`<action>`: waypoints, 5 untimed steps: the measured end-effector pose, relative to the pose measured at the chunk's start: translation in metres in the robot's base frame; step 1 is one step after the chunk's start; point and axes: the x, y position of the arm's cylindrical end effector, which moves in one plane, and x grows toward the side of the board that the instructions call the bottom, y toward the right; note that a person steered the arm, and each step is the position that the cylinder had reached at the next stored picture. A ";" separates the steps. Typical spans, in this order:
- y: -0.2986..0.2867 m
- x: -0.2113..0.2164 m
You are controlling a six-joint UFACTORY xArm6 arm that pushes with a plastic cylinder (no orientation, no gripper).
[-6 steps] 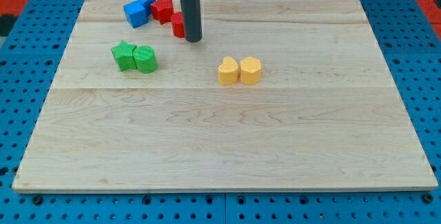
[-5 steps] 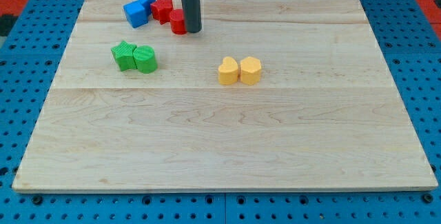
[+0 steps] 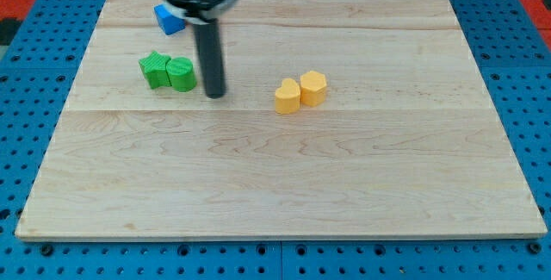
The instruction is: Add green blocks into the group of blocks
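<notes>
Two green blocks sit together at the board's upper left: a star-like green block [image 3: 155,69] and a green cylinder [image 3: 181,73] touching it on the right. My tip [image 3: 214,96] rests on the board just right of the green cylinder, a small gap between them. A blue block [image 3: 169,19] shows near the view's top left. The arm hides the red blocks beside it.
Two yellow blocks sit near the middle: a heart-like one [image 3: 287,96] and a hexagonal one [image 3: 313,88], touching. The wooden board [image 3: 284,185] lies on a blue pegboard table.
My tip has moved from beside the red blocks down and a little left, to just right of the green cylinder. The arm now covers the red blocks. The yellow heart-like block shifted slightly.
</notes>
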 end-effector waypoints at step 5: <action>-0.131 -0.029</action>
